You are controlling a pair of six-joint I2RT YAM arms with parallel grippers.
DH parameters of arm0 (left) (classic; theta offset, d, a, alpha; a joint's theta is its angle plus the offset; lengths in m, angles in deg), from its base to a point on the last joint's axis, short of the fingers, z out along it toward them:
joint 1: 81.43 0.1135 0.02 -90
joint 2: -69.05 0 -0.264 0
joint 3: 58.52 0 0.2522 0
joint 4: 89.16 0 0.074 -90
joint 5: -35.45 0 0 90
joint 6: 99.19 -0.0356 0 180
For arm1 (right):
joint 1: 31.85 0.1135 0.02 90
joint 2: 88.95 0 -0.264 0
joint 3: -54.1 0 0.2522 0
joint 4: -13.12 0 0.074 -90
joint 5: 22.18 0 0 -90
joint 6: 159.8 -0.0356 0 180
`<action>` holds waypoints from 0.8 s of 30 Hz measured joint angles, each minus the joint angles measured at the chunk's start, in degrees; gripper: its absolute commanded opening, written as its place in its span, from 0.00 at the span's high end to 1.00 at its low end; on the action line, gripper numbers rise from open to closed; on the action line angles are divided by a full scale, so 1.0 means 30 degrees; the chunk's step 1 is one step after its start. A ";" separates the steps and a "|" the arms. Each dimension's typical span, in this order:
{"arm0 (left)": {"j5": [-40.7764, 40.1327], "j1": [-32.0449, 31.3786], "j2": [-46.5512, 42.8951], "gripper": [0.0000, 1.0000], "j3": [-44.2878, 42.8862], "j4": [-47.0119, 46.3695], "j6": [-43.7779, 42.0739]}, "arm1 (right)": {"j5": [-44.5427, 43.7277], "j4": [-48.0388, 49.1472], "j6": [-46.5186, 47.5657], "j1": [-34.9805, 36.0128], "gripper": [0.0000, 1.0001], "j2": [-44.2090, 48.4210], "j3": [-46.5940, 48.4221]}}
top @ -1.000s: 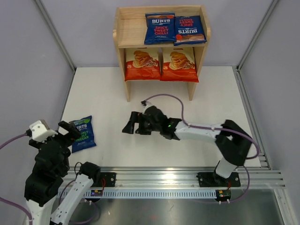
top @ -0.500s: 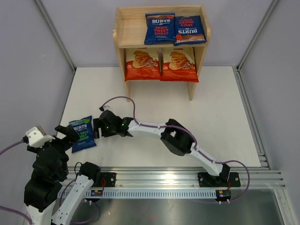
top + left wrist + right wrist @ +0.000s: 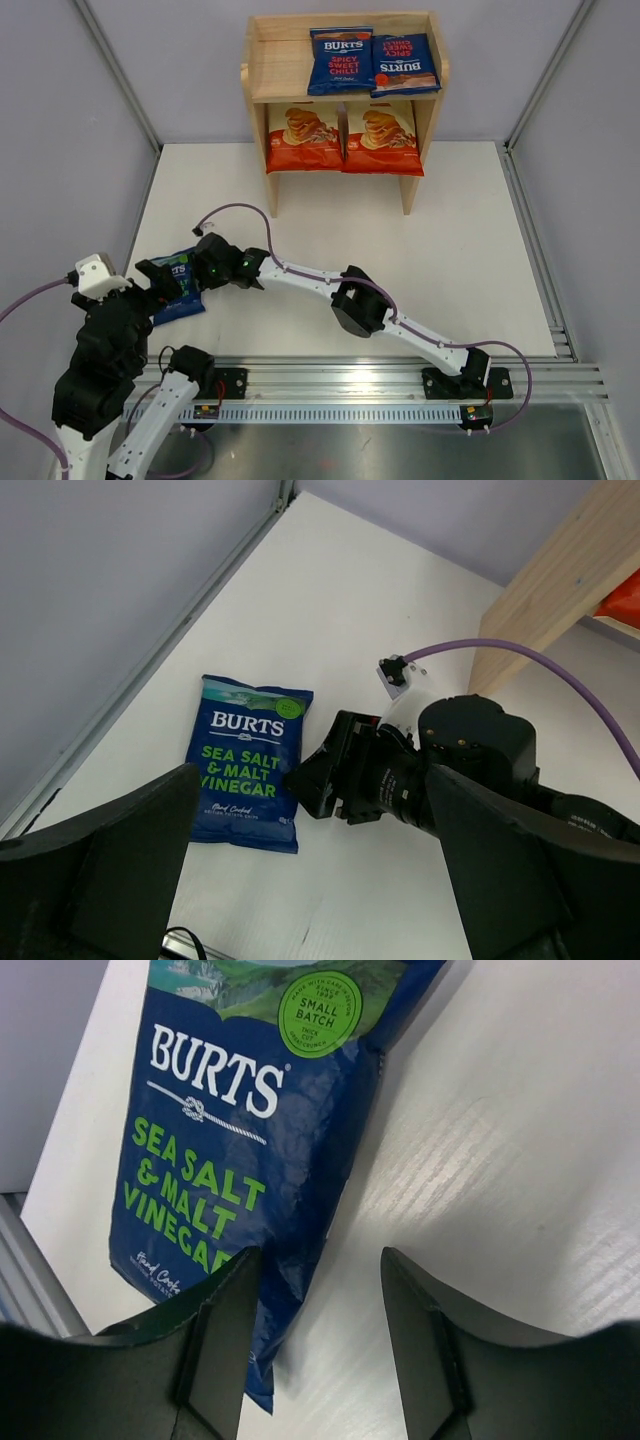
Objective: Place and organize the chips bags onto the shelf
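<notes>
The blue-green Burts Sea Salt & Malt Vinegar bag (image 3: 176, 291) lies flat on the white table at the near left, and shows in the left wrist view (image 3: 248, 763) and the right wrist view (image 3: 235, 1140). My right gripper (image 3: 194, 272) is open at the bag's right edge (image 3: 320, 1275); one finger (image 3: 225, 1345) is over the bag and the other is over bare table. My left gripper (image 3: 155, 285) is open and empty (image 3: 310, 880), above the table just near of the bag. The wood shelf (image 3: 272, 70) holds two dark blue Burts bags (image 3: 341, 60) on top and two cassava bags (image 3: 303, 137) below.
The right arm (image 3: 355, 300) stretches low across the near middle of the table, with its purple cable (image 3: 245, 215) looped above it. A grey wall and metal rail (image 3: 140, 200) run along the table's left edge, close to the bag. The shelf's top tier is bare at the left (image 3: 280, 55).
My right arm has swept left across the table, from the middle to the Sea Salt & Malt Vinegar bag's right edge. My left gripper shifted a little beside the bag.
</notes>
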 measured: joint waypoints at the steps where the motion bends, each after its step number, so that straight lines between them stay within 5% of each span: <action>1: 0.0240 0.0000 0.0000 0.01 -0.0117 0.0036 -0.0007 | -0.0131 -0.0299 0.0182 0.0007 0.40 -0.0058 0.0226; 5: 0.1188 0.0000 0.0291 0.01 -0.0845 0.0087 -0.0015 | 0.0146 -0.0685 0.0714 0.0000 0.33 -0.0204 0.0634; 24: 0.3920 0.0000 0.3672 0.01 -0.1158 0.0131 0.0481 | 1.0622 -0.1413 -0.0197 -0.2047 0.40 -0.1902 0.2645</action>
